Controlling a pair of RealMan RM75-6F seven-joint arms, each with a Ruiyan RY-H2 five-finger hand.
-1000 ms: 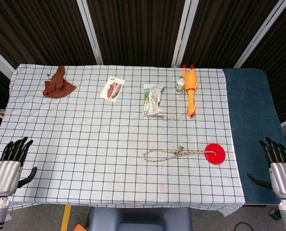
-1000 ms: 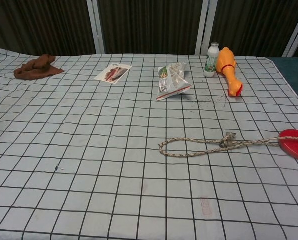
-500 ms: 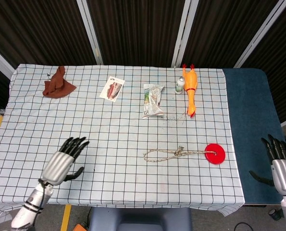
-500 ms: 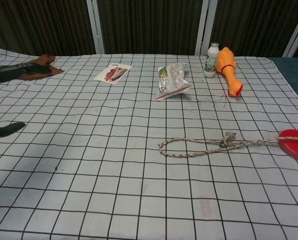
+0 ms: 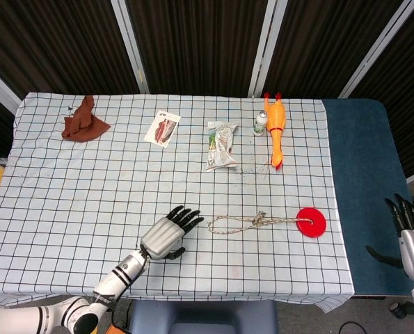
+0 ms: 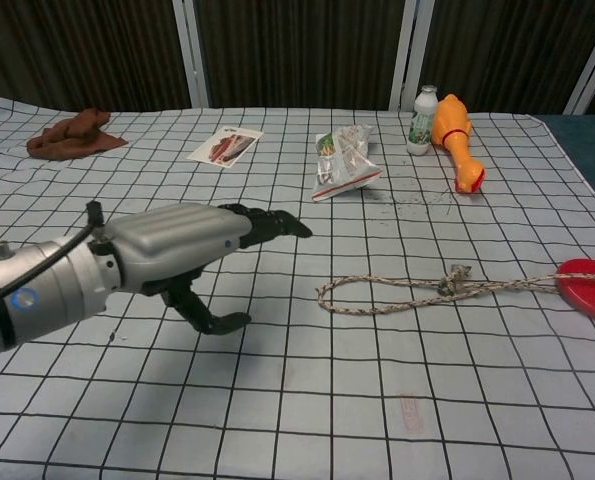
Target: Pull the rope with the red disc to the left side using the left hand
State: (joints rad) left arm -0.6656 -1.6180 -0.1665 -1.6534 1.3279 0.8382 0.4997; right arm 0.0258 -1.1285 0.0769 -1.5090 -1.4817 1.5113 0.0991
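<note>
Clutter sits at the far edge: a brown cloth (image 5: 84,122), card (image 5: 163,129), crumpled bag (image 5: 221,144), small bottle (image 5: 261,123) and rubber chicken (image 5: 275,129), all well apart from the rope (image 5: 252,223). Rope lies near the front right, its loop end pointing left, its other end at the red disc (image 5: 311,222). Left hand (image 5: 166,235) hovers with fingers (image 5: 187,217) spread, holding nothing, tips just left of the loop; right hand (image 5: 411,236) is open off the table.

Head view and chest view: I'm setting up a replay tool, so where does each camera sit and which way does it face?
Head view: high above, looking down on the whole table; shows left hand and right hand.
Chest view: low at the near edge, looking across to the curtains; shows only the left hand.
Shared: rope, red disc, left hand.
</note>
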